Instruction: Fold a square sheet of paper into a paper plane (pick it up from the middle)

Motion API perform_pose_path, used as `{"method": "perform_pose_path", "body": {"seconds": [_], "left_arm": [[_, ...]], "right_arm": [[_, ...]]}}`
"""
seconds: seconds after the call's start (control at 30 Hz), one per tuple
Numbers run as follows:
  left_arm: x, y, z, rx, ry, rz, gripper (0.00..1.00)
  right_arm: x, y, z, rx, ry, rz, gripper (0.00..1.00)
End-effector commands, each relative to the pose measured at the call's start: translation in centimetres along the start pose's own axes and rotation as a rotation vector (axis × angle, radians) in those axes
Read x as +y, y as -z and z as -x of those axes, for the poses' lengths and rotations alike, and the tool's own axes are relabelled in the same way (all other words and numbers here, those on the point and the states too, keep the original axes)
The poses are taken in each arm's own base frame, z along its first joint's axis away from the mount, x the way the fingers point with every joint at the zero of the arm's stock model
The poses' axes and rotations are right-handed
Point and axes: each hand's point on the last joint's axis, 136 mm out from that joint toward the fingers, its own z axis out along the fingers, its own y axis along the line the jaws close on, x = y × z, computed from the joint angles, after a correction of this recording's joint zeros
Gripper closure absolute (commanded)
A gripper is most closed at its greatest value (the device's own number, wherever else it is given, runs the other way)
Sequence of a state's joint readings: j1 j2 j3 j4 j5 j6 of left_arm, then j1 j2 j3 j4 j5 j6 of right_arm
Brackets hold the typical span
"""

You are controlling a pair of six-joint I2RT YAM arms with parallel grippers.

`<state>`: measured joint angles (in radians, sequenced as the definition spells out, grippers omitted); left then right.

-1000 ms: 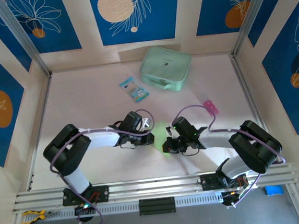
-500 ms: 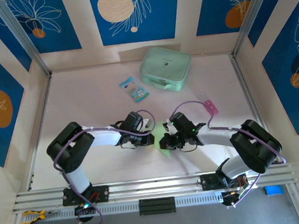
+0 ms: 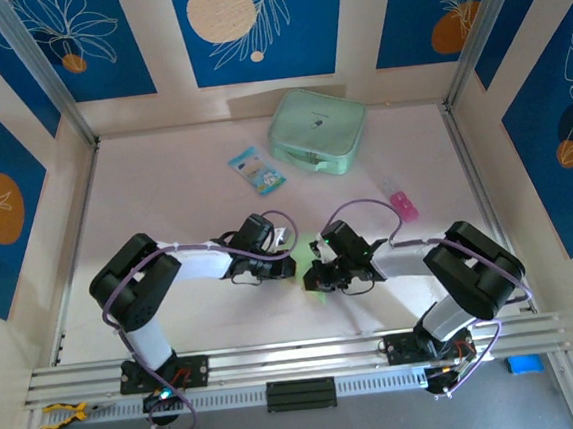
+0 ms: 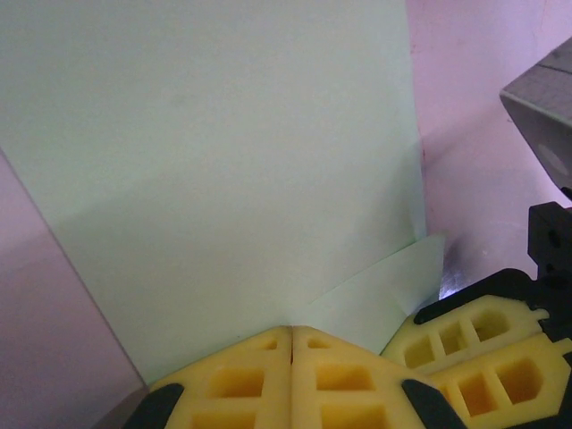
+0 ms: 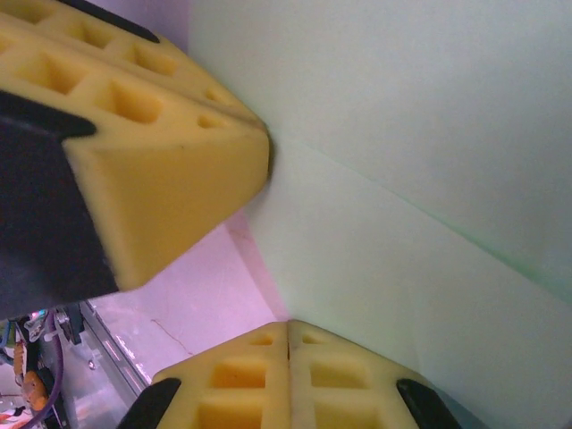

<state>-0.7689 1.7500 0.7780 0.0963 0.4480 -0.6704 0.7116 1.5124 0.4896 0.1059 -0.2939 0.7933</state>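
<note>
The pale green square sheet of paper (image 3: 313, 285) lies on the table between the two arms, mostly covered by them from above. It is creased: in the left wrist view the sheet (image 4: 223, 161) shows a folded flap (image 4: 384, 286) at its near corner. My left gripper (image 3: 289, 266) is shut, its yellow fingertips (image 4: 268, 353) together at the paper's edge. My right gripper (image 3: 318, 276) is shut too, tips meeting at the paper (image 5: 402, 134), right beside the left gripper's fingers (image 5: 152, 152). Whether either pinches the paper or only presses on it I cannot tell.
A thick mint-green zip case (image 3: 316, 132) sits at the back of the table, a blue-and-white packet (image 3: 257, 170) left of it. A small pink item (image 3: 402, 202) lies to the right. Aluminium rails run along the near edge.
The right gripper has slid left toward the left gripper, covering more of the green paper. The left gripper has barely moved.
</note>
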Motion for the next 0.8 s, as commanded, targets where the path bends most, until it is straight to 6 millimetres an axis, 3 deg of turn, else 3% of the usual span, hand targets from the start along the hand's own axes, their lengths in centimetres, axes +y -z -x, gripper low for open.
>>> {"method": "perform_pose_path", "body": {"seconds": [0.0,0.37,0.77], "left_arm": [[3.1,-0.8,-2.2,0.067,0.027,0.105,0.98],[3.4,-0.9,-2.4,0.072,0.033,0.118,0.98],[3.4,-0.9,-2.3,0.063,0.048,0.113,0.98]], "right_arm": [[-2.0,0.3,-2.4,0.039,-0.054,-0.051,0.97],[-4.1,1.6,-5.1,0.023,-0.102,-0.091,0.96],[-4.8,3.9,-5.8,-0.047,-0.113,-0.137,0.96]]}}
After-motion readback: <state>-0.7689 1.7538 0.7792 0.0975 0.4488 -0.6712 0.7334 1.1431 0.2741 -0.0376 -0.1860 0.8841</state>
